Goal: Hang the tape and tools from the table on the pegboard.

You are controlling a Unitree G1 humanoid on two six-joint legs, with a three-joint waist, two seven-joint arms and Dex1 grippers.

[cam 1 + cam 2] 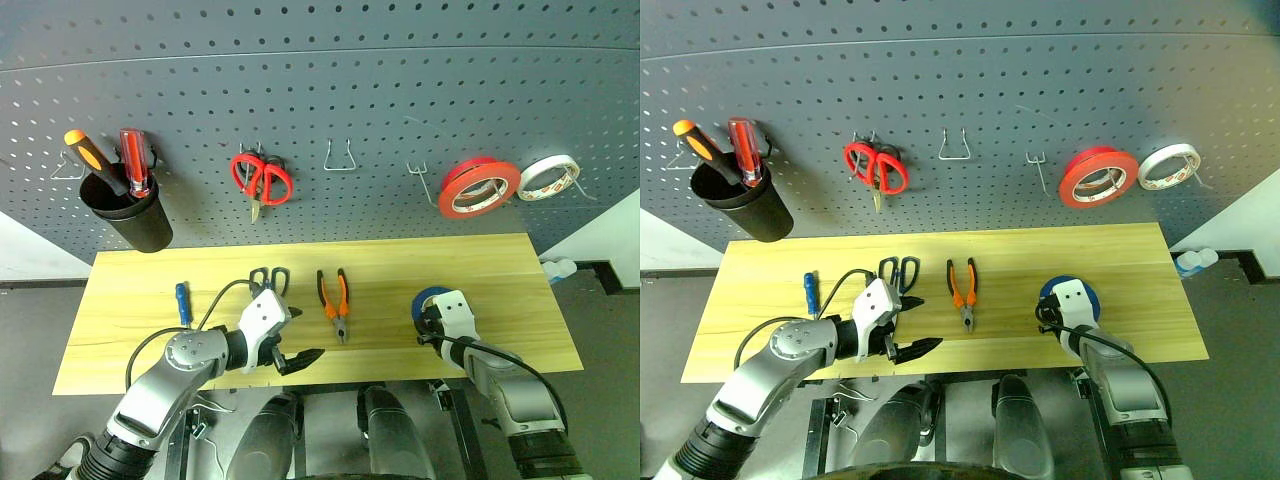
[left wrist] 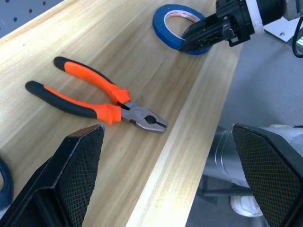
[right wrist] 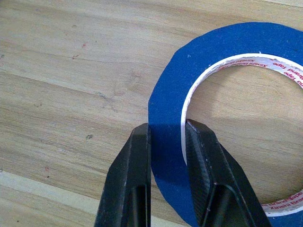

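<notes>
**Right gripper pinches the blue tape roll; the lift comes next**

From the head camera, the right gripper (image 1: 432, 325) sits low over the blue tape roll (image 1: 428, 298), which lies flat on the wooden table (image 1: 500, 275) near its front right edge. The step in hand looks like the pick-up of the tape. The left gripper (image 1: 290, 335) hangs above the table's front edge with its jaws spread wide and empty, between the dark-handled scissors (image 1: 270, 279) and the pliers (image 1: 335, 303). A blue-handled screwdriver (image 1: 182, 303) lies further left. On the pegboard (image 1: 400, 90) an empty hook (image 1: 419, 180) stands just beside the hung red tape roll (image 1: 479, 187); that seems the natural target.

In the left wrist view, the pliers (image 2: 97, 101) lie flat, their long axis running slantwise across the boards, nose toward the table's front edge and handles toward the pegboard. Beyond them the right gripper (image 2: 187, 41) reaches onto the tape (image 2: 171, 21).

In the right wrist view, the two black fingers (image 3: 130, 179) are pressed on the roll's wall, one outside, one inside the white core, pinching the tape (image 3: 189, 71). The ring lies flat, its hole facing up. The next move, I judge, calls for lifting without losing this thin pinch, then tipping the ring upright so its hole can slide over the hook.
</notes>
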